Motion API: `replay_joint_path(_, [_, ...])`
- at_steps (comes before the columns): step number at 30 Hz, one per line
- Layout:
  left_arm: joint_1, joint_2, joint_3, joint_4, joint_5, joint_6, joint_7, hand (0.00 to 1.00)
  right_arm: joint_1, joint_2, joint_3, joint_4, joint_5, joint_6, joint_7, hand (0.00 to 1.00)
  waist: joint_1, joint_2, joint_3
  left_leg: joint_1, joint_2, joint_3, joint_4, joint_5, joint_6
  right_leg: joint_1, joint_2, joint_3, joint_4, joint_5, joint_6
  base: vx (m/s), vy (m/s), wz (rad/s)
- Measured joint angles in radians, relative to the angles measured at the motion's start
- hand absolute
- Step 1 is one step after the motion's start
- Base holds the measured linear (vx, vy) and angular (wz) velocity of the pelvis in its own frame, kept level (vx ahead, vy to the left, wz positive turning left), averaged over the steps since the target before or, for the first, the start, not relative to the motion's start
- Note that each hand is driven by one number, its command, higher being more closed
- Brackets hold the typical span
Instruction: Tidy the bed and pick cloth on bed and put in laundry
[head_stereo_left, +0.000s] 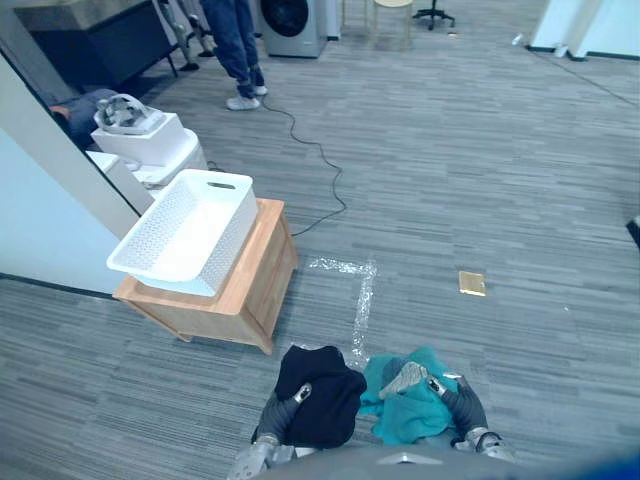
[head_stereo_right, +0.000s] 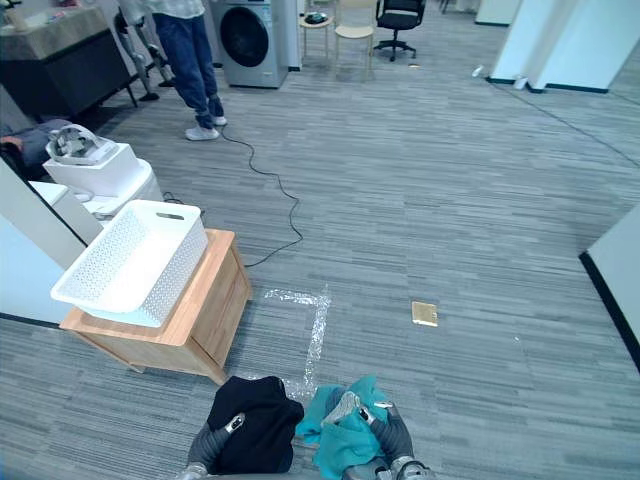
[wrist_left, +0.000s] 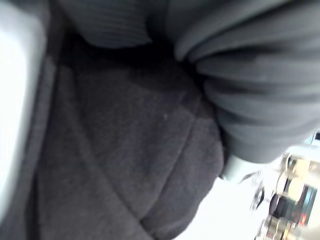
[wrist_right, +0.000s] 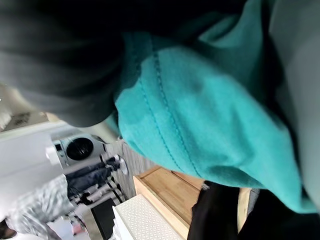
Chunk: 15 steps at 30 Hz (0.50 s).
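Left hand (head_stereo_left: 298, 394) low at the near edge, at the left side of the black cloth (head_stereo_left: 322, 392). It holds the cloth from the side, thumb on top. Right hand (head_stereo_left: 412, 380) just beside it, silver fingers curled into the teal cloth (head_stereo_left: 405, 415), grasping it. The two bundles touch, and both are carried close to the body.

We judge the step in hand is carrying both cloths to the white laundry basket (head_stereo_left: 232, 232), which sits ahead on the left on a low wooden table (head_stereo_left: 255, 268), well apart from the hands. To do it well, we would:
- step close first;
- lift each bundle clear over the rim;
- let go above the middle, so no tail hangs over the wall;
- drop the cloths one at a time, since they may snag on each other.

Materials, left to right:
- Basket: rigid white plastic, perforated walls, slot handle, rectangular. It lies skewed on the table and overhangs its edge, so a bump might shift it.
- Table: pale wood, boxy.
- Black cloth: soft, matte, fleecy knit, bunched up.
- Teal cloth: thinner knit with stitched seams, crumpled and floppy.
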Motion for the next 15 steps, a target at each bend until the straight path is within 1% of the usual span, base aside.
replay_joint_path(1, [0.002,-0.004,0.006,-0.002,0.000,-0.003,-0.009,1.00,0.000,-0.006,0.000,0.000,0.000,0.002,0.001,1.00,0.000,0.006,0.002,-0.040,0.019,0.010,0.082,0.054,0.000,0.026,0.010,-0.009,-0.028,0.000,0.000,0.28,-0.243,0.24])
replay_joint_path(2, [0.012,-0.002,0.016,-0.009,0.000,-0.009,-0.016,1.00,0.000,-0.016,0.001,-0.001,0.001,0.008,0.003,1.00,0.002,0.015,0.008,-0.106,0.059,0.048,0.228,0.152,0.007,0.088,0.031,-0.018,-0.086,-0.001,-0.002,0.33,-0.234,0.25])
replay_joint_path(3, [0.018,-0.005,0.016,-0.023,0.000,-0.016,-0.020,1.00,0.000,-0.022,-0.002,-0.001,0.003,0.018,0.004,1.00,-0.002,0.021,0.011,-0.175,0.093,0.080,0.356,0.113,0.029,0.141,0.047,-0.034,-0.127,0.000,-0.012,0.29,-0.182,0.31])
replay_joint_path(4, [0.025,-0.004,0.017,-0.043,0.000,-0.016,-0.021,1.00,0.000,-0.026,-0.003,-0.001,0.003,0.026,0.005,1.00,-0.001,0.020,0.014,-0.216,0.099,0.095,0.407,0.080,0.029,0.175,0.055,-0.038,-0.156,-0.001,-0.020,0.22,-0.143,0.25])
replay_joint_path(5, [0.030,-0.004,0.019,-0.055,0.000,-0.016,-0.023,1.00,0.003,-0.032,-0.004,-0.001,0.003,0.031,0.005,1.00,0.005,0.020,0.015,-0.234,0.098,0.109,0.415,0.061,0.028,0.198,0.058,-0.040,-0.174,-0.002,-0.023,0.19,-0.108,0.07])
replay_joint_path(6, [0.042,-0.004,0.022,-0.079,0.000,-0.014,-0.025,1.00,0.003,-0.040,-0.009,-0.002,0.003,0.036,0.013,1.00,0.014,0.020,0.015,-0.262,0.086,0.144,0.386,0.028,0.021,0.239,0.062,-0.045,-0.211,-0.003,-0.025,0.30,-0.094,-0.08])
replay_joint_path(7, [0.054,-0.004,0.023,-0.098,0.000,-0.015,-0.025,1.00,0.005,-0.040,-0.020,-0.008,0.003,0.036,0.027,1.00,0.013,0.019,0.015,-0.283,0.061,0.199,0.285,-0.001,0.021,0.271,0.062,-0.054,-0.245,-0.006,-0.031,0.25,-0.065,-0.08])
replay_joint_path(8, [0.055,-0.004,0.023,-0.100,0.000,-0.014,-0.025,1.00,0.006,-0.040,-0.022,-0.009,0.003,0.036,0.030,1.00,0.012,0.019,0.015,-0.284,0.057,0.214,0.257,-0.004,0.023,0.277,0.062,-0.054,-0.252,-0.006,-0.031,0.32,0.000,-0.07])
replay_joint_path(9, [0.057,-0.004,0.024,-0.105,-0.001,-0.013,-0.024,1.00,0.012,-0.039,-0.023,-0.011,0.003,0.037,0.042,1.00,0.013,0.017,0.017,-0.285,0.033,0.274,0.132,-0.005,0.026,0.292,0.058,-0.054,-0.265,-0.007,-0.034,0.23,0.040,0.00])
replay_joint_path(10, [0.057,-0.004,0.023,-0.107,-0.007,-0.005,-0.024,1.00,0.023,-0.038,-0.023,-0.016,0.003,0.040,0.045,1.00,0.009,0.016,0.017,-0.281,0.009,0.327,-0.004,0.005,0.032,0.303,0.056,-0.064,-0.273,-0.014,-0.022,0.28,0.060,0.05])
replay_joint_path(11, [0.056,-0.004,0.023,-0.109,-0.008,0.001,-0.023,1.00,0.028,-0.037,-0.022,-0.019,0.003,0.041,0.045,1.00,0.006,0.016,0.017,-0.279,-0.001,0.350,-0.073,0.025,0.039,0.306,0.055,-0.069,-0.273,-0.018,-0.009,0.30,0.114,0.25])
replay_joint_path(12, [0.056,-0.002,0.023,-0.111,-0.018,0.007,-0.022,1.00,0.043,-0.040,-0.022,-0.031,0.002,0.043,0.045,1.00,0.004,0.018,0.018,-0.275,-0.017,0.397,-0.186,0.098,0.079,0.320,0.057,-0.084,-0.271,-0.035,0.011,0.38,0.139,0.46])
replay_joint_path(13, [0.052,0.003,0.023,-0.113,-0.028,0.008,-0.017,1.00,0.050,-0.028,-0.019,-0.041,0.001,0.045,0.045,1.00,0.006,-0.008,0.011,-0.244,-0.049,0.430,-0.247,0.100,0.102,0.334,0.033,-0.098,-0.277,-0.049,0.031,0.38,0.135,0.45])
replay_joint_path(14, [0.052,0.007,0.023,-0.117,-0.036,0.007,-0.013,1.00,0.050,-0.027,-0.010,-0.058,0.001,0.045,0.046,1.00,0.008,-0.019,0.008,-0.240,-0.065,0.442,-0.264,0.104,0.110,0.333,0.023,-0.107,-0.288,-0.047,0.037,0.34,0.085,0.31])
replay_joint_path(15, [0.043,0.014,0.023,-0.119,-0.049,0.005,-0.005,1.00,0.048,-0.028,0.007,-0.086,0.000,0.044,0.054,1.00,0.013,-0.035,0.007,-0.245,-0.078,0.467,-0.270,0.108,0.123,0.342,0.013,-0.119,-0.319,-0.034,0.056,0.25,0.052,0.10])
